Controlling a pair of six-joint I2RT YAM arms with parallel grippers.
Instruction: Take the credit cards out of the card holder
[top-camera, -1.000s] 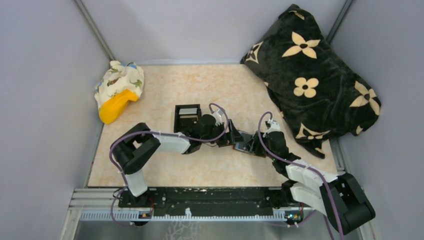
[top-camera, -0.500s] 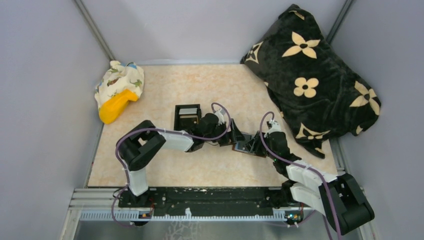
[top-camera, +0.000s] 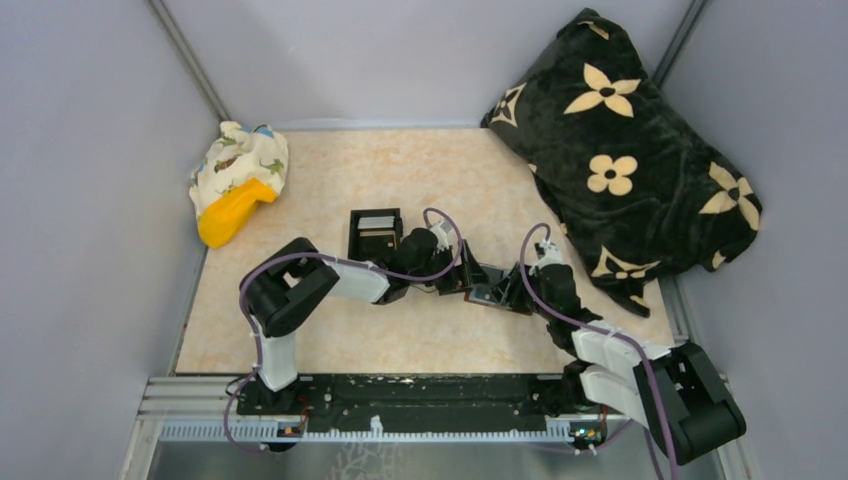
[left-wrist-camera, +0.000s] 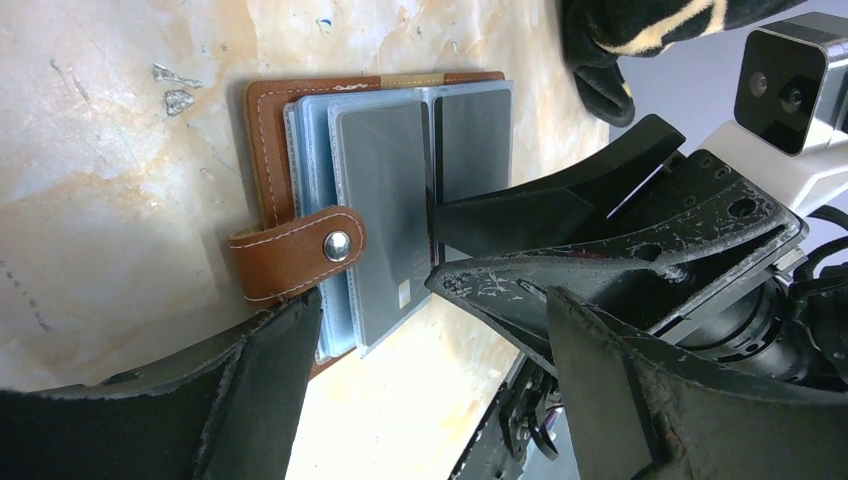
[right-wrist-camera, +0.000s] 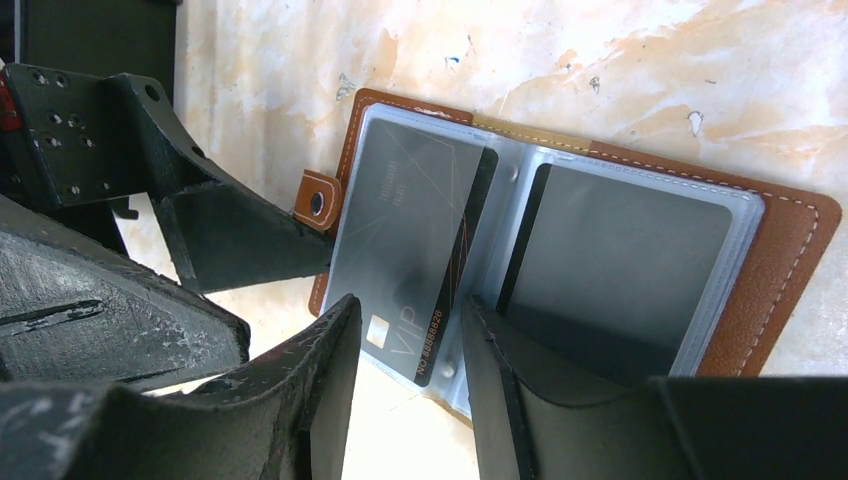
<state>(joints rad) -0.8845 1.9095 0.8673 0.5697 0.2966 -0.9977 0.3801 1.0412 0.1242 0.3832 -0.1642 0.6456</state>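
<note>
The card holder (left-wrist-camera: 268, 130) lies open and flat on the beige table, brown leather with blue-grey sleeves and a snap tab (left-wrist-camera: 296, 254). It also shows in the top view (top-camera: 492, 294) and the right wrist view (right-wrist-camera: 780, 270). A dark grey VIP card (right-wrist-camera: 410, 235) sits in the left sleeve; another card (right-wrist-camera: 625, 260) sits in the right sleeve. My right gripper (right-wrist-camera: 405, 390) is open, its jaws astride the VIP card's near end. My left gripper (left-wrist-camera: 430, 385) is open, one finger (left-wrist-camera: 230, 390) at the holder's edge by the tab.
A black flowered blanket (top-camera: 630, 150) is heaped at the back right. A yellow object in patterned cloth (top-camera: 238, 185) lies at the back left. A small black box (top-camera: 374, 232) stands just behind my left wrist. Both grippers (top-camera: 490, 283) crowd together over the holder.
My left arm has shifted a little to the right, closing in on the holder. My right gripper and the holder have stayed about where they were.
</note>
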